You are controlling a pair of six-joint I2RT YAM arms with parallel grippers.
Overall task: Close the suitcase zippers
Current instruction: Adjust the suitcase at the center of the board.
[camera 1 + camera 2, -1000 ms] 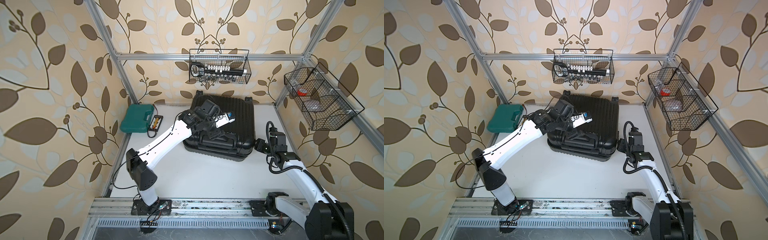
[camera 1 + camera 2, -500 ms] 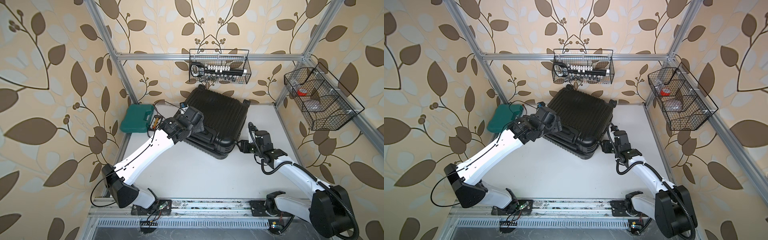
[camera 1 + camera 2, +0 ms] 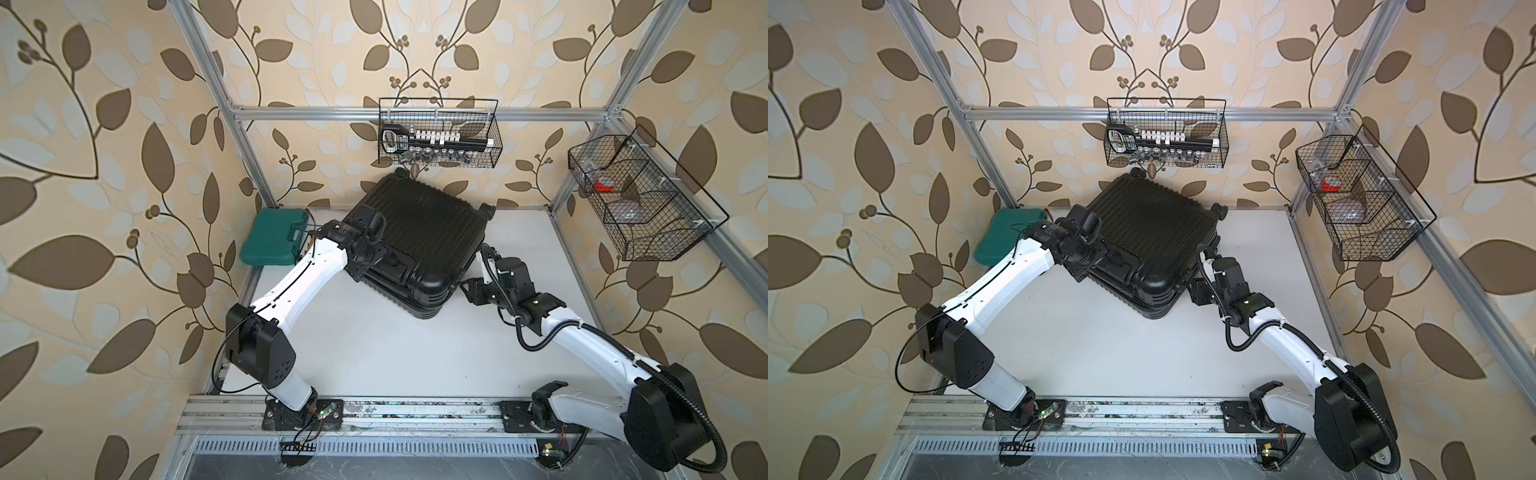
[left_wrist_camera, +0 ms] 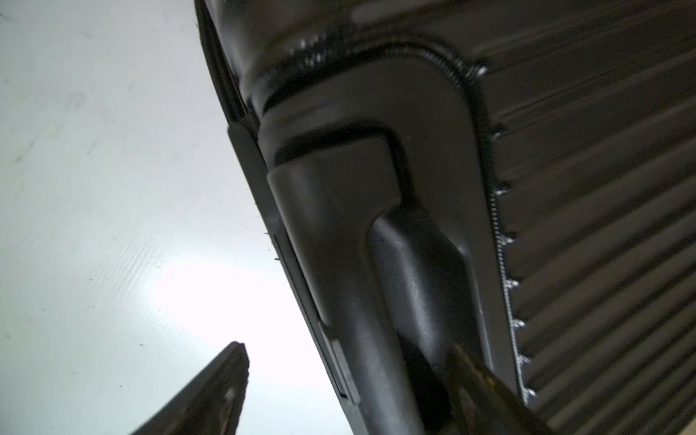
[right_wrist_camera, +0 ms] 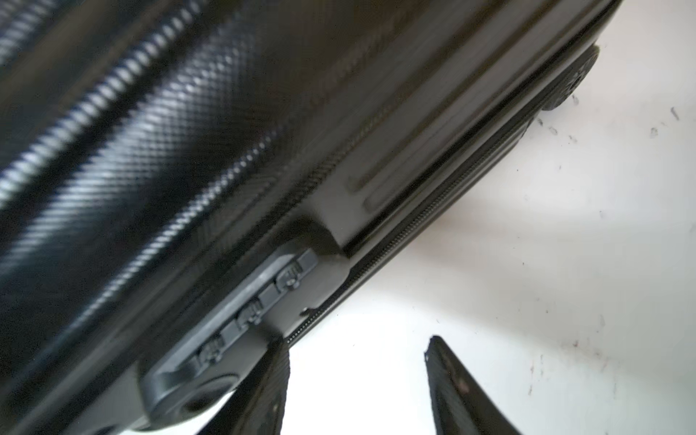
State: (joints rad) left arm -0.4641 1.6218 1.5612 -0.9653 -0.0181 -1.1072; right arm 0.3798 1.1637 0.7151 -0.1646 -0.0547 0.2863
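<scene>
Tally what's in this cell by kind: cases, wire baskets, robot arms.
Black suitcase: 1
Teal case: 1
Wire baskets: 2
Robot arms: 2
Total: 6

Suitcase (image 3: 428, 224): no brand or lettering legible on the shell.
Combination lock (image 5: 241, 316): dial figures too blurred to read.
Elsewhere: nothing readable.
</scene>
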